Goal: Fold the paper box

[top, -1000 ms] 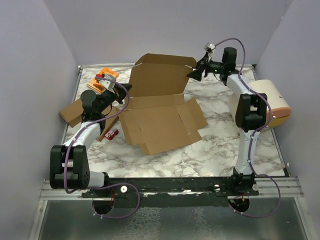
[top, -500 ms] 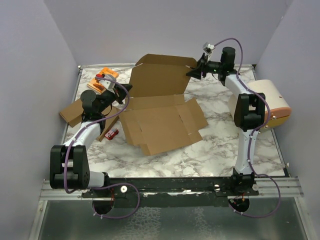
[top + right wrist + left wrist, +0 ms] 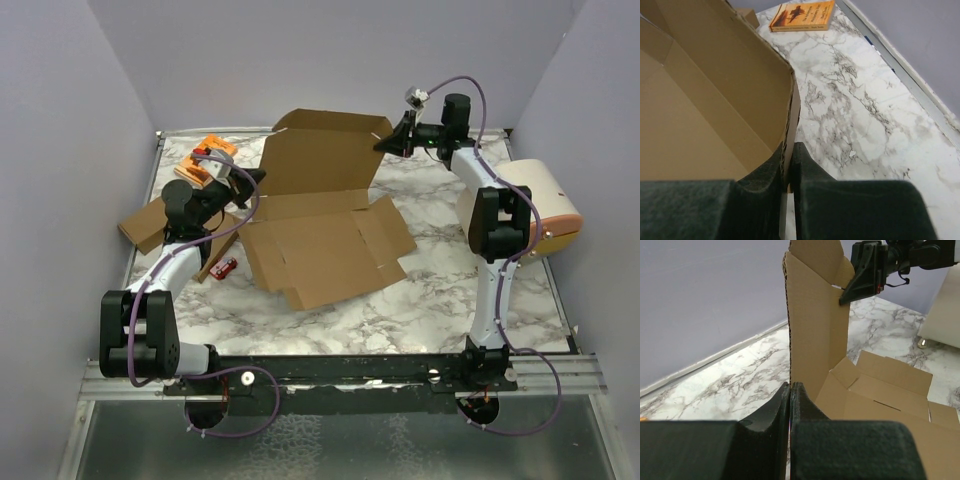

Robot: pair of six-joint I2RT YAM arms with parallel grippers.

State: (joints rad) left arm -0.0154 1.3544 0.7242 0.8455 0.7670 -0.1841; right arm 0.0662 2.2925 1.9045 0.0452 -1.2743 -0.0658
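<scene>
The paper box (image 3: 320,225) lies opened out mid-table as a brown cardboard sheet, its far panel (image 3: 320,155) standing upright. My left gripper (image 3: 252,178) is shut on that panel's left edge; in the left wrist view the cardboard edge (image 3: 790,325) runs down into my left gripper (image 3: 790,386). At the panel's right end, my right gripper (image 3: 383,144) is shut on the side flap. The right wrist view shows that flap (image 3: 794,107) pinched in my right gripper (image 3: 789,146), with the box's inside (image 3: 705,100) to the left.
An orange book (image 3: 207,157) (image 3: 802,15) lies at the far left. A smaller cardboard piece (image 3: 145,222) and a small red object (image 3: 225,266) sit left of the box. A beige rounded device (image 3: 545,205) stands at the right. Grey walls enclose the table.
My right gripper has closed from open onto the panel's right flap. The left gripper and the box have stayed put.
</scene>
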